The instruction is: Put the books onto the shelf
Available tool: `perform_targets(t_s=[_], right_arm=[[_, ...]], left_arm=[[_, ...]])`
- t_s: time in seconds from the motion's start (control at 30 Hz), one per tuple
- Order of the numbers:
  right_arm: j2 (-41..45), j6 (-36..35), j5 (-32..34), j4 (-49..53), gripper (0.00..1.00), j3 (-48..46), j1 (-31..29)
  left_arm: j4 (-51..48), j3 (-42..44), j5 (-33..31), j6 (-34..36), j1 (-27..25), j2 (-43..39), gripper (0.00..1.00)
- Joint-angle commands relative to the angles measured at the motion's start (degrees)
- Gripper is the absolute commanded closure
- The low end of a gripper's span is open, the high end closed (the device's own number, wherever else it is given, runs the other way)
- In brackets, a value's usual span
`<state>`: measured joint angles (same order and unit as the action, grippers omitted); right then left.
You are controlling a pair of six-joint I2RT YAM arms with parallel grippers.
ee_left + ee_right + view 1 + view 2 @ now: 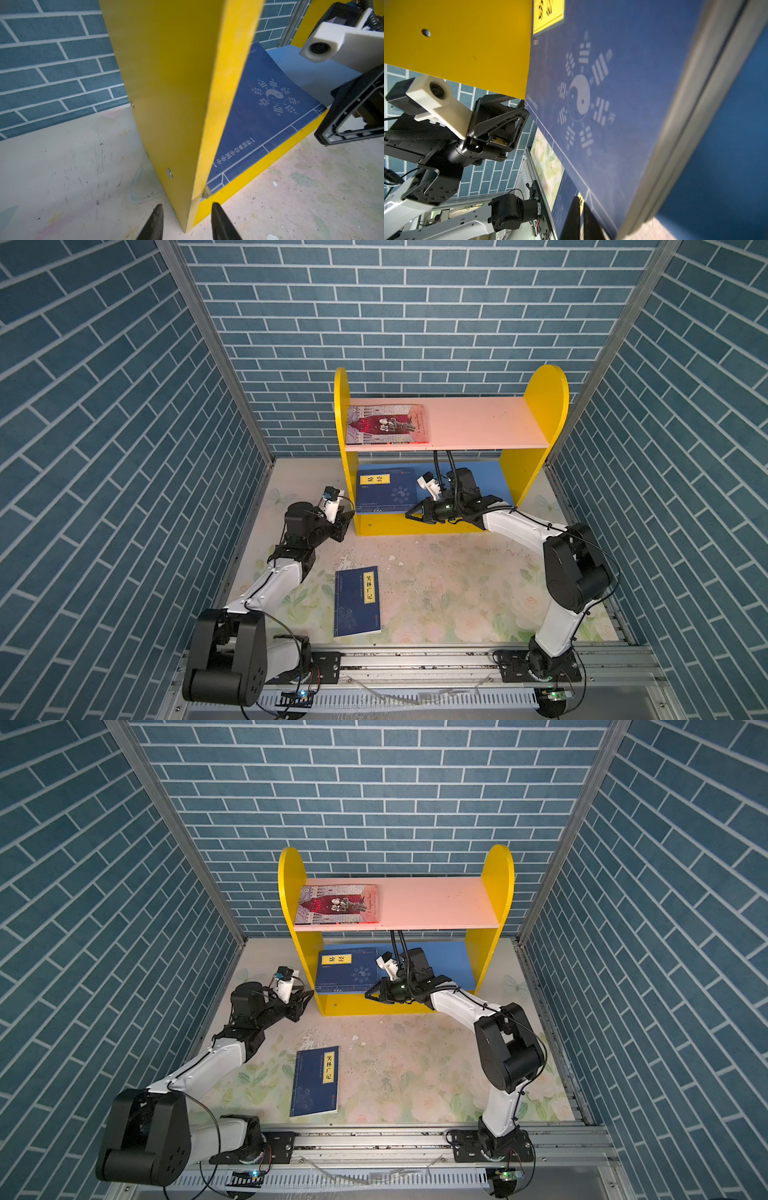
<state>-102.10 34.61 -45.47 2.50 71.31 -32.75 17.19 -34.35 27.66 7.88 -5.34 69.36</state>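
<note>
Two books shelved, one navy book left on the surface.

Shelf [544, 406] is at 12 o'clock. The grey-red book [386, 425] lies flat on the pink board [478, 423], and a navy book [386, 489] lies flat on the blue board [494, 481], both at the 9 o'clock end. Right gripper [409, 514] jaws are closed and look empty, tip at that book's 5 o'clock corner, likely nudging it in. Left gripper [187, 207] jaws are open and just short of the side panel's front edge. The last navy book [357, 601] lies at 6 o'clock on the surface [457, 593]. Count: three books, two boards. Can't tell if there's a stack under the lower book.
</note>
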Motion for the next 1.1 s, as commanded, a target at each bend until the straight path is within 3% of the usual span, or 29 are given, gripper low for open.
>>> perform_targets(t_s=[0.0, 0.27, 0.37, 0.5, 0.77, 1.07], right_arm=[[4.5, -0.2, -1.0, -2.6, 0.89, -2.3, -0.2], [13.7, 0.7, 0.3, -4.3, 0.83, -12.3, -0.3], [18.4, 0.9, 1.7, -3.9, 0.77, -17.1, -0.7], [24.1, 0.3, 4.7, -1.0, 0.73, -22.3, -2.4], [25.5, 5.5, 14.4, -2.6, 0.50, -27.7, -12.0], [15.0, 12.3, 20.5, -8.2, 0.47, -25.6, -21.1]], left_arm=[[-8.0, -0.8, 0.4, 2.0, 0.7, -3.4, 0.59], [-37.2, -10.1, 2.2, -0.6, 0.9, -10.2, 0.53], [-45.6, -13.0, 3.2, -4.3, 1.1, -13.4, 0.47], [-52.1, -13.7, 3.8, -11.7, 1.4, -16.8, 0.29], [-55.5, -9.8, 7.5, -22.8, 3.9, -14.0, 0.24], [-50.9, -3.8, 7.4, -32.7, 8.0, -8.4, 0.20]])
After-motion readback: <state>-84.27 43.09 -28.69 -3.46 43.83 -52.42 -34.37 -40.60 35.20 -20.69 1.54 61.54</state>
